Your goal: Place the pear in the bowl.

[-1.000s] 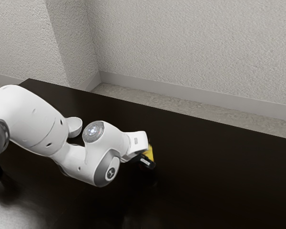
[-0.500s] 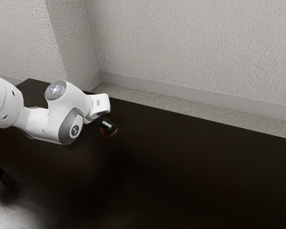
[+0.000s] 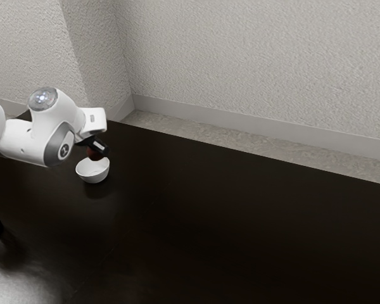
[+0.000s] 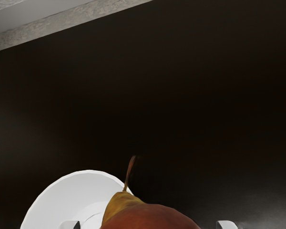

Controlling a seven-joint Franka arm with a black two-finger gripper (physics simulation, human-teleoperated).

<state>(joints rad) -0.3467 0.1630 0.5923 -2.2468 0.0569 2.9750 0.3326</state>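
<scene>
Tabletop, dark and glossy (image 3: 209,221), spreads beneath the gripper (image 3: 99,150), giving the dish under it a level base, so nothing there needs steadying. The Franka arm (image 3: 50,136) reaches out above it, setting the hand high enough to bring its load in over a rim rather than against a wall.

The white bowl (image 3: 92,176) stands upright below the gripper, mouth up, ready to receive. The wrist view puts its centre off towards one finger, so I'd judge a small sideways correction is due before lowering and letting go.

The red-and-yellow pear (image 4: 148,218) hangs in the gripper, above the bowl and partly across its rim from the hand's viewpoint. The fingers are clamped on it from two sides, probably about its fat body, where the hold should slip less than on the tapering neck. Released off-centre, it could catch the rim and roll out. Its thin stem (image 4: 129,173) juts out ahead of the hand, away from the grip.
</scene>
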